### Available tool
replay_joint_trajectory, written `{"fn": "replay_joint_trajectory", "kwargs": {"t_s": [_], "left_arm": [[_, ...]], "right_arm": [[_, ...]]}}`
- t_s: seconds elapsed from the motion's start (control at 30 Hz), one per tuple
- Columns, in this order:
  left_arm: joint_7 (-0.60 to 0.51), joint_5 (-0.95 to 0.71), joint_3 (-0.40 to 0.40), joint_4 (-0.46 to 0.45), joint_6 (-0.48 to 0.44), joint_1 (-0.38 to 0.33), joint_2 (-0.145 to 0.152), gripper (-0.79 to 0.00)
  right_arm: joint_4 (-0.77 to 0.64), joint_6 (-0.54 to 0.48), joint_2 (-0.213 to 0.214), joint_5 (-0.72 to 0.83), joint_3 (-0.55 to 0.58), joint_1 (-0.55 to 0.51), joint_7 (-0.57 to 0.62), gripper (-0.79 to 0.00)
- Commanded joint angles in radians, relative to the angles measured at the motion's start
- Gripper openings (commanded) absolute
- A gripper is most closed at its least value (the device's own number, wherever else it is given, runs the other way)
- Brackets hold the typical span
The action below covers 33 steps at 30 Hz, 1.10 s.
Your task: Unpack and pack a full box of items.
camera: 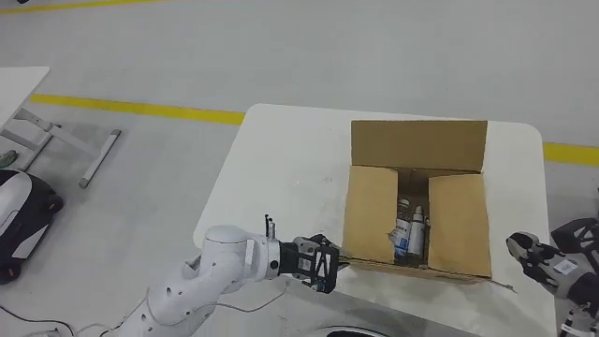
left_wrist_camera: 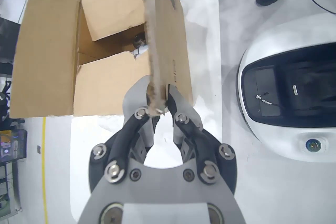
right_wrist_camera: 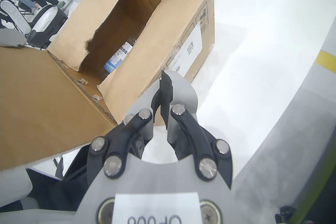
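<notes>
In the top view you have the cardboard box (camera: 459,225) on the white table (camera: 281,178), toward the robot's right. It is plain brown. Its far flap (camera: 418,142) is folded back, and the two side flaps (camera: 370,213) lie inward with a gap between them. In that gap you can see bottles (camera: 404,229) with white labels. Your left gripper (camera: 328,267) is at the box's near left corner, at the end of the near flap (camera: 421,271), which shows as a thin strip along the near edge. Your right gripper (camera: 529,251) is just beside the near right corner. In the left wrist view, the left gripper (left_wrist_camera: 160,101) is clamped on the corrugated edge of the near flap (left_wrist_camera: 164,25), which you see almost edge-on, running away from the fingers. Beyond it the box (left_wrist_camera: 110,83) is open, the far flap (left_wrist_camera: 44,51) stands up, and a bottle (left_wrist_camera: 140,49) top peeks out between the side flaps. In the right wrist view, the right gripper (right_wrist_camera: 163,88) has its fingers pressed together with nothing between them. It is close to the box's near right corner; you cannot tell whether it touches the box (right_wrist_camera: 157,46). The left side flap has a ragged, torn edge. A bottle (right_wrist_camera: 118,58) with a blue-and-white label lies inside. A white sticker (right_wrist_camera: 193,46) and printed marks are on the side wall, and the near flap (right_wrist_camera: 39,104) spreads broadly outward.
</notes>
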Motion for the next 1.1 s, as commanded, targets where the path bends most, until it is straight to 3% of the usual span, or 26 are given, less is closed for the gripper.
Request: {"fn": "replay_joint_trajectory", "kwargs": {"t_s": [0.0, 0.3, 0.53, 0.9, 1.07], "left_arm": [[-0.071, -0.051, 0.018, 0.001, 0.028, -0.036, -0.007, 0.0], [-0.326, -0.201, 0.117, 0.089, 0.183, -0.193, -0.042, 0.0], [-0.445, -0.169, 0.197, 0.167, 0.297, -0.28, -0.065, 0.0], [-0.542, -0.196, 0.219, 0.215, 0.384, -0.311, -0.083, 0.0], [-0.548, -0.206, 0.201, 0.205, 0.39, -0.298, -0.084, 0.0]], "right_arm": [[0.006, 0.006, 0.001, 0.007, 0.004, 0.004, -0.002, -0.785], [0.012, 0.02, 0.007, 0.025, 0.054, 0.002, -0.005, -0.785], [0.024, 0.041, 0.01, 0.035, 0.064, 0.012, 0.001, -0.785], [0.029, 0.072, 0.012, 0.035, 0.034, 0.049, 0.019, -0.785], [0.062, 0.126, 0.014, 0.025, -0.006, 0.125, 0.075, -0.785]]}}
